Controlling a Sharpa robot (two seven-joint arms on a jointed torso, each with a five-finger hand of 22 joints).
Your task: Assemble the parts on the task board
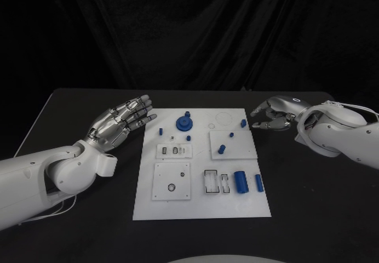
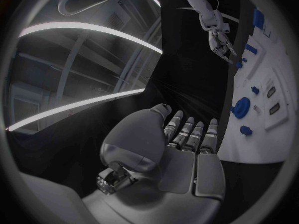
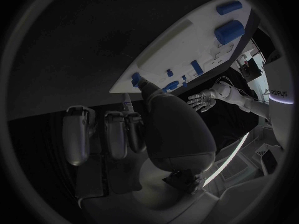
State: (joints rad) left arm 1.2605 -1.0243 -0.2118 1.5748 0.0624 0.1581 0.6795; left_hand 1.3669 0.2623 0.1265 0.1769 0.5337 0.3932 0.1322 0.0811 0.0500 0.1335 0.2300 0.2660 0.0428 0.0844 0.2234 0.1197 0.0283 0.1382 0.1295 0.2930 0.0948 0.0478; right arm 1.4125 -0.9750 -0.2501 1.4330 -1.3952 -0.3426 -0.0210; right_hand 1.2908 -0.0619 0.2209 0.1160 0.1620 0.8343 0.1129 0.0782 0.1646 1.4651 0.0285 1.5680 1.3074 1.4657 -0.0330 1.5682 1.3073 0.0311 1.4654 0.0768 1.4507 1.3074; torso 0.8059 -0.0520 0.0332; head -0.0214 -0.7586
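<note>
The white task board (image 1: 237, 205) lies in the middle of the black table. A round blue gear-like part (image 1: 185, 123) stands near its far edge, with small blue pegs (image 1: 222, 148) around it. Two blue cylinders (image 1: 241, 182) lie side by side near the front right. My left hand (image 1: 122, 123) hovers flat and open beside the board's far left corner, holding nothing. My right hand (image 1: 273, 116) is at the far right corner with its fingers curled in. In the right wrist view its thumb (image 3: 144, 87) points at a small blue part (image 3: 136, 77) on the board's edge; nothing is gripped.
Square white sub-plates (image 1: 172, 181) with slots and holes sit on the board. Bare black table (image 1: 316, 208) runs along both sides and the front. A black curtain (image 1: 189, 44) hangs behind the table.
</note>
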